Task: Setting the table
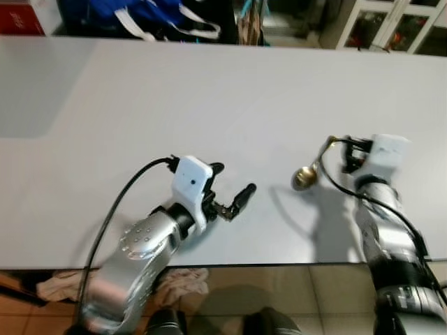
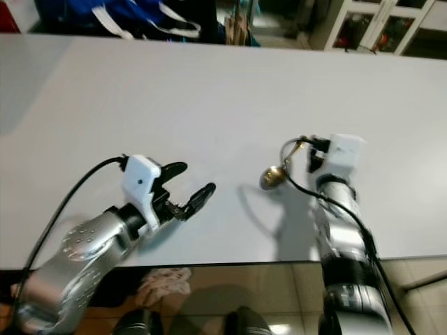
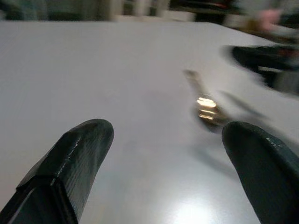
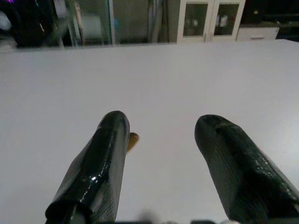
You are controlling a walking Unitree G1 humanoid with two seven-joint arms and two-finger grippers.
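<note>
A gold spoon [image 1: 306, 176] lies on the white table [image 1: 209, 91], right of centre, its bowl toward me and its handle running toward my right gripper [image 1: 351, 155]. In the right wrist view that gripper [image 4: 162, 122] is open, and a gold tip of the spoon [image 4: 132, 141] peeks out beside one finger; I cannot tell whether they touch. My left gripper [image 1: 234, 183] hovers low near the table's front edge, open with nothing between its fingers, pointing right at the spoon [image 3: 205, 108].
A blue bag [image 1: 150, 15] and dark chairs stand beyond the table's far edge. Glass-door cabinets [image 1: 391, 28] are at the far right. A crumpled cloth [image 1: 185, 283] lies on the floor below the near edge.
</note>
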